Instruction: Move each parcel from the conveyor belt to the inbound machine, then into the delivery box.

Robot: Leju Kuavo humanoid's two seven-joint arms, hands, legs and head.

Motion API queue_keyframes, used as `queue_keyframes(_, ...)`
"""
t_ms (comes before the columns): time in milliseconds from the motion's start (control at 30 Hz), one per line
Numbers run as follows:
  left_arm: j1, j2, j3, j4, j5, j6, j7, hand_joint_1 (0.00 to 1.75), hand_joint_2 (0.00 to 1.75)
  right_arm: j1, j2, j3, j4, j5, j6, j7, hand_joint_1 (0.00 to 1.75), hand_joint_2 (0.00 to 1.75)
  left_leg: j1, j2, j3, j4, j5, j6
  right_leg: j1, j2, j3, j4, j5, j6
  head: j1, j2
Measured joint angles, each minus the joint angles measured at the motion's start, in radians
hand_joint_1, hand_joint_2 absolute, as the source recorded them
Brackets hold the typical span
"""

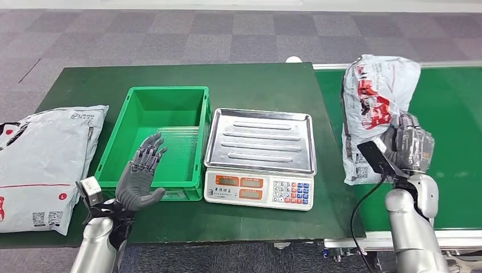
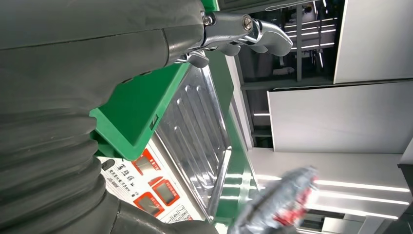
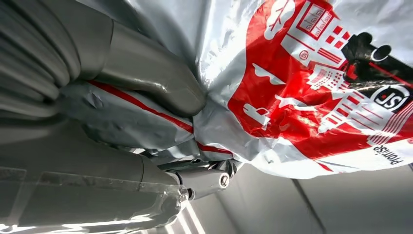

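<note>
My right hand is in plain view at the lower right side of the parcel it grips, lifted over the belt beside the table's right edge. My left hand hovers empty, fingers spread, at the bin's near edge.

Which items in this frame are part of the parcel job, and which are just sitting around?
Job items:
grey and red plastic parcel, gripped by the right hand
green conveyor belt
steel-topped weighing scale
empty green plastic crate
left hand, holding nothing

Lying about:
grey plastic mailer bag at the table's left edge
</note>
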State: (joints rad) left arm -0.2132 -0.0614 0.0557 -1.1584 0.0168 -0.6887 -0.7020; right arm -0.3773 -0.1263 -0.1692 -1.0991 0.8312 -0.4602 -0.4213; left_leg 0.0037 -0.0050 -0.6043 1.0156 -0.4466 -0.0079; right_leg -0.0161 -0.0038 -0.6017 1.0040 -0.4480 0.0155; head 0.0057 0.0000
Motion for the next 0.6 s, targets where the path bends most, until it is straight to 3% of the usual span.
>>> queue_keyframes(167,-0.009,-0.002,0.0,0.007,-0.01,0.001,0.0,0.0,1.75,0.089,0.026,-0.003,-0.195,-0.066,-0.127,-0.126,1.75,1.75,0.0,0.001,0.0,0.0,-0.001,0.0,0.0,0.001,-0.001,0.0,-0.001,0.0,0.0,0.0)
queue_keyframes(300,-0.024,-0.006,0.0,0.012,-0.011,0.003,0.0,0.0,1.75,0.122,0.05,-0.002,-0.269,-0.092,-0.118,-0.154,1.75,1.75,0.0,0.001,0.0,0.0,-0.001,0.0,0.0,0.001,0.0,0.0,-0.001,0.0,0.0,0.0)
queue_keyframes(433,-0.034,-0.014,-0.002,0.014,-0.011,-0.004,0.0,0.0,1.75,0.116,0.076,0.025,-0.267,-0.092,0.033,-0.108,1.75,1.75,0.0,0.002,0.0,0.0,-0.001,0.0,0.0,0.002,0.0,0.0,-0.001,0.0,0.0,0.0)
queue_keyframes(600,-0.065,-0.027,-0.02,0.034,-0.018,-0.01,0.0,0.0,1.75,0.099,0.109,0.115,-0.202,-0.12,0.244,-0.109,1.75,1.75,0.0,0.001,0.0,0.0,0.0,0.0,0.0,0.001,0.0,0.0,0.0,0.0,0.0,0.0)
